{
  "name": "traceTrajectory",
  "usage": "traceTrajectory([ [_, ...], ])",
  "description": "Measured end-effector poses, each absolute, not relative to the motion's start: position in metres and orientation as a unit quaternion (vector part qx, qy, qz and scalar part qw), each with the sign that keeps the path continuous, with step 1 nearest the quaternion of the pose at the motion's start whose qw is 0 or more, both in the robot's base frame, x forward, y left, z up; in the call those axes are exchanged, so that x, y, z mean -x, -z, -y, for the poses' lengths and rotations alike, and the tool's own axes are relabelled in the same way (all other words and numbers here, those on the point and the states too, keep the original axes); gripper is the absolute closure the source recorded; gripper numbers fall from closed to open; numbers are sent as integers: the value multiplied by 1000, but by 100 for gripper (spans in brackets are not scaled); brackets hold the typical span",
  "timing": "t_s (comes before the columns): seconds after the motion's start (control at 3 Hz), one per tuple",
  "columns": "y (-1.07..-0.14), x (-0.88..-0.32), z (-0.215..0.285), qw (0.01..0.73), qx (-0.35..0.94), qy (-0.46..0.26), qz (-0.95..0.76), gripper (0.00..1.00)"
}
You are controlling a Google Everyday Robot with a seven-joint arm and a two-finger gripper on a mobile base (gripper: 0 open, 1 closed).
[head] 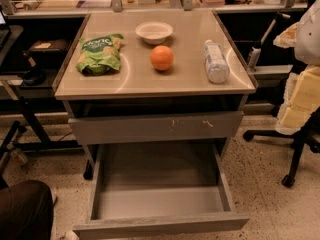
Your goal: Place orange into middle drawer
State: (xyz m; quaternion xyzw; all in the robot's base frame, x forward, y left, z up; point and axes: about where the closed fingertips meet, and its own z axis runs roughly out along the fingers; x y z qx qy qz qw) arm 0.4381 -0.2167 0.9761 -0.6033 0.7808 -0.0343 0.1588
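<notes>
The orange sits on the grey tabletop, near its middle and just in front of a white bowl. The middle drawer is pulled out wide below the table, with a flat grey inside that holds nothing and a plain front nearest the camera. My gripper shows as a pale yellow and white shape at the right edge, well right of the table and apart from the orange. It holds nothing that I can see.
A green chip bag lies left of the orange, a white bowl behind it, and a water bottle on its side to the right. A shut drawer front with pale scuffs sits above the open drawer. A chair base stands at the right and a dark shape at the lower left.
</notes>
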Motion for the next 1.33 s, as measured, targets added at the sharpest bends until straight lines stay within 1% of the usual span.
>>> traceTrajectory([
  [0.33,-976,-438,217,159,603,34,-781,0],
  [0.67,-971,-448,212,177,588,35,-789,0],
  [1.33,-948,-539,177,241,542,1,-805,0],
])
